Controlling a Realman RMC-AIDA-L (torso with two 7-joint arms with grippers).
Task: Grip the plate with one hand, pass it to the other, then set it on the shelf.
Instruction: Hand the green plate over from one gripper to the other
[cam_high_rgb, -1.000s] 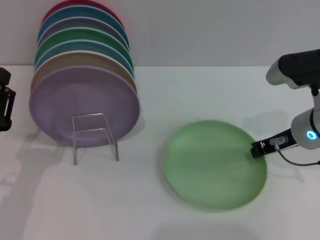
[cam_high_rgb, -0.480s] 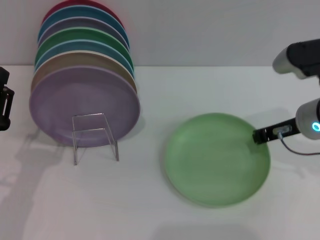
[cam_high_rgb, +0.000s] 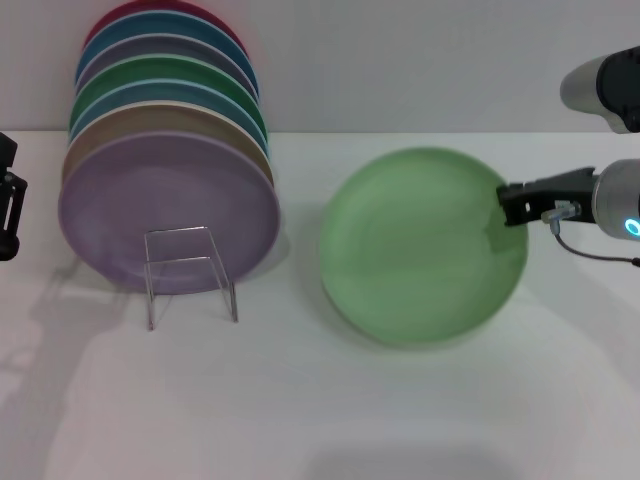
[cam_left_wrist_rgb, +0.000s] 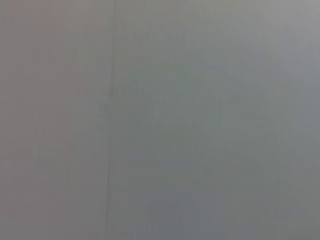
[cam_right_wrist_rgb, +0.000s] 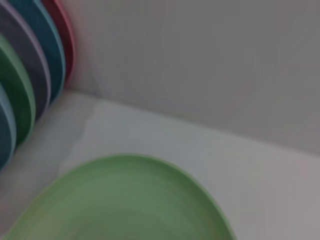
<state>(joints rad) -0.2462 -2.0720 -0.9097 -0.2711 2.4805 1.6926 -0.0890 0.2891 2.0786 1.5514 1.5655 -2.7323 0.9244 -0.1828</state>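
The light mint-green plate (cam_high_rgb: 420, 245) is lifted off the white table and tilted up, its face towards me. My right gripper (cam_high_rgb: 508, 208) is shut on the plate's right rim. The plate also fills the lower part of the right wrist view (cam_right_wrist_rgb: 120, 200). The metal wire plate rack (cam_high_rgb: 188, 270) stands on the table at the left, in front of a lilac-purple plate (cam_high_rgb: 168, 212). My left gripper (cam_high_rgb: 8, 205) is at the far left edge of the head view, away from the plate. The left wrist view shows only a plain grey surface.
A row of several upright plates (cam_high_rgb: 165, 95) in purple, tan, blue, green and red leans behind the rack; some show in the right wrist view (cam_right_wrist_rgb: 30, 75). The white table (cam_high_rgb: 300, 400) meets a pale wall (cam_high_rgb: 400, 60) at the back.
My right gripper has risen with the mint-green plate, lifting it off the table and tipping it up towards me. The left arm has stayed still.
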